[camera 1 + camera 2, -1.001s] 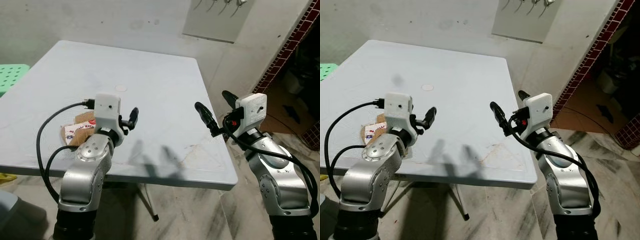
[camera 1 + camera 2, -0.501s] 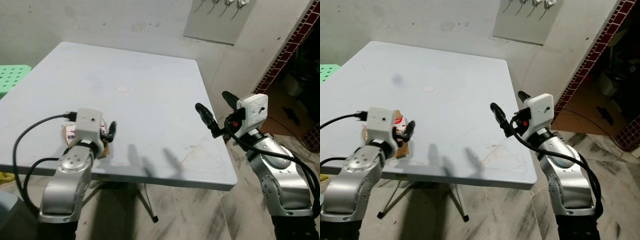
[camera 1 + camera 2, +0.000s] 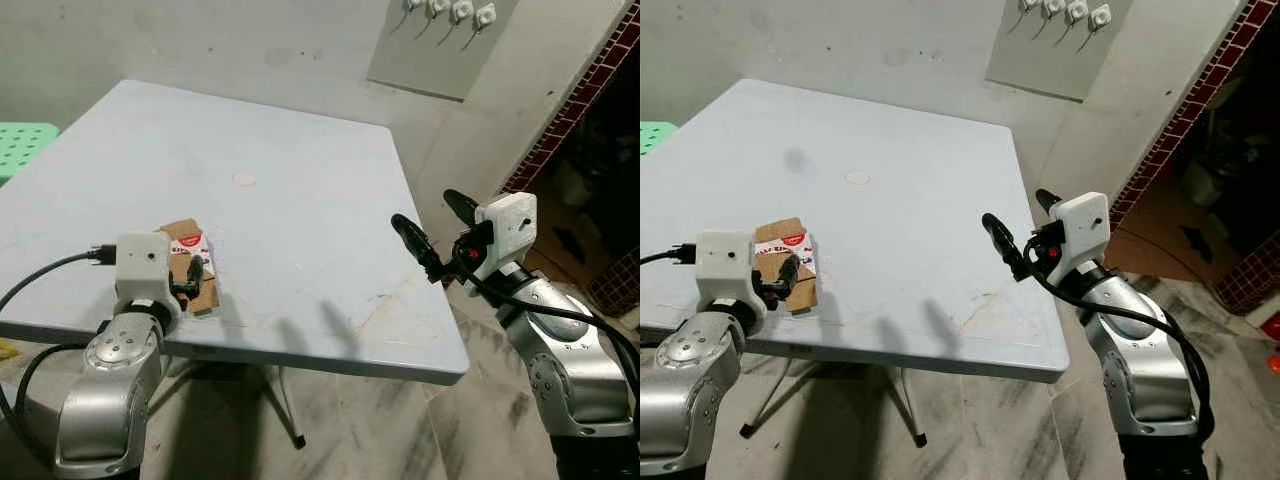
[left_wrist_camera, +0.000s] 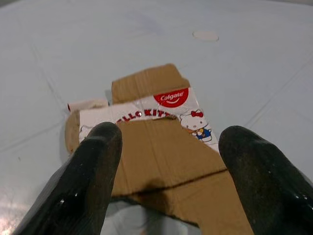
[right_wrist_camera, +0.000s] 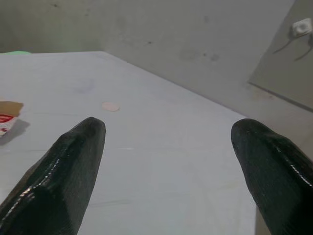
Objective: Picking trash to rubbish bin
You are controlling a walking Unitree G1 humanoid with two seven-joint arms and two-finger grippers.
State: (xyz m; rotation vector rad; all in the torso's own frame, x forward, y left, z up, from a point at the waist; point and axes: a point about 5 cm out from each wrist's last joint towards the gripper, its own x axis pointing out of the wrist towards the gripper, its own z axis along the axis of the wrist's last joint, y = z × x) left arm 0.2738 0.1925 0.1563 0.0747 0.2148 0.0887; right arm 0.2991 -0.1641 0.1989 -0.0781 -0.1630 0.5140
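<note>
1. We see a pale blue table [image 3: 300,180] ahead of us, its near edge running across the lower part of the scene; a small round pale mark [image 3: 243,179] lies near its middle.
2. The trash is a flattened cardboard toothpaste box [image 3: 190,265], brown with a white printed band and a red logo; it lies flat on the table near the near-left edge.
3. Our left claw [image 3: 188,283] sits low at that near-left edge, right over the near end of the box; in the left wrist view its two black fingers [image 4: 93,171] stand spread apart with the cardboard between and beyond them, released and gripping nothing; we cannot tell whether the tips touch the cardboard.
4. Our right claw [image 3: 432,230] hovers at the right side of the table, near the near-right corner, well apart from the box; its fingers [image 5: 68,171] are spread wide, released and empty.
5. Far off on the left a green stool [image 3: 25,145] stands beside the table; on the far wall hangs a grey panel [image 3: 440,45] with white hooks.
</note>
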